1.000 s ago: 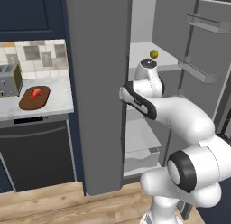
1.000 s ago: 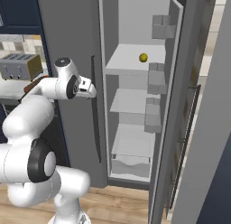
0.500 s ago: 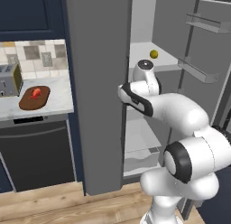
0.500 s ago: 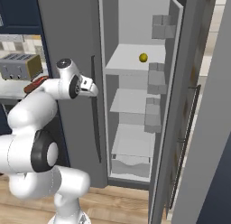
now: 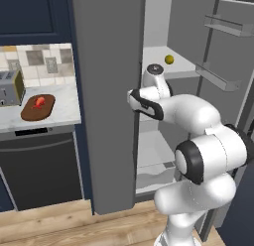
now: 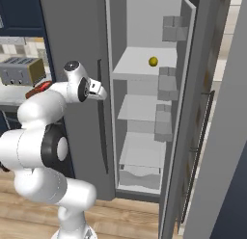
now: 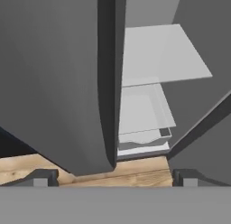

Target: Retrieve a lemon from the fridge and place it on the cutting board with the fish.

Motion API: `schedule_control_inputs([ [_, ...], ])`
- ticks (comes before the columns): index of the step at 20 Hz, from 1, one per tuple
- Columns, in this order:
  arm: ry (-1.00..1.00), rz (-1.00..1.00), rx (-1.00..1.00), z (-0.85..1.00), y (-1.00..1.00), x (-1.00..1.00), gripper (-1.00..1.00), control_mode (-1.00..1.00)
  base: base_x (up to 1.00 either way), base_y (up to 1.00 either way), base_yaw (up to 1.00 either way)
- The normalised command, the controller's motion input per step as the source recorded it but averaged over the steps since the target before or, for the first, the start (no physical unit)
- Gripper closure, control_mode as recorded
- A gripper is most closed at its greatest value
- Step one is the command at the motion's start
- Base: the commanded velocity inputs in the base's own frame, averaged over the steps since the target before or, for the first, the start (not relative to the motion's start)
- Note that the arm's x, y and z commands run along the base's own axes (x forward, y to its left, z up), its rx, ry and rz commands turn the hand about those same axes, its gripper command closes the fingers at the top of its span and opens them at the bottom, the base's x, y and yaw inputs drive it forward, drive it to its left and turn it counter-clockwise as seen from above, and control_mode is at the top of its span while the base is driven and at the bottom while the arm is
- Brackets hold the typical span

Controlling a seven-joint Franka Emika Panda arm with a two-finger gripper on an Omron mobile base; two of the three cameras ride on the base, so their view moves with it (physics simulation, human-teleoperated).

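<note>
The right door of the fridge (image 6: pixel 212 112) stands swung wide, and that opens up the shelves: the lemon (image 6: pixel 153 61) sits alone on the upper shelf (image 6: pixel 140 64), near its middle, with bare shelf all around it. From the left base view the lemon (image 5: pixel 169 59) shows as a small yellow dot behind the white arm. The gripper (image 6: pixel 99 91) hangs in front of the closed left door (image 5: pixel 106 91), just beside that door's inner edge, lower than the lemon's shelf and well apart from the fruit. The fingers (image 7: pixel 43 178) stand spread wide with nothing between them, as befits a hand that has yet to take anything. The hand camera looks down past the door edge to the lower shelves and the bottom drawer (image 7: pixel 142 137), so the hand is angled downward, not aimed at the lemon. Judging by this, the reach comes next: the hand needs to rise and go in over the upper shelf. Away to the left, the cutting board (image 5: pixel 37 108) lies on the worktop (image 5: pixel 64 113) just in front of the toaster (image 5: pixel 11 87), with the fish (image 5: pixel 39 101) on it, leaving board free for the lemon.
</note>
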Motion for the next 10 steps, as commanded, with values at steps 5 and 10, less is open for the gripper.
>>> schedule_control_inputs([
  [5,0.0,0.03,0.0,-0.05,0.04,0.46,-1.0,-1.0,0.0,0.0,0.0],
  [10,-0.01,0.01,0.0,-0.05,0.0,0.48,-1.0,-1.0,0.0,0.0,0.0],
])
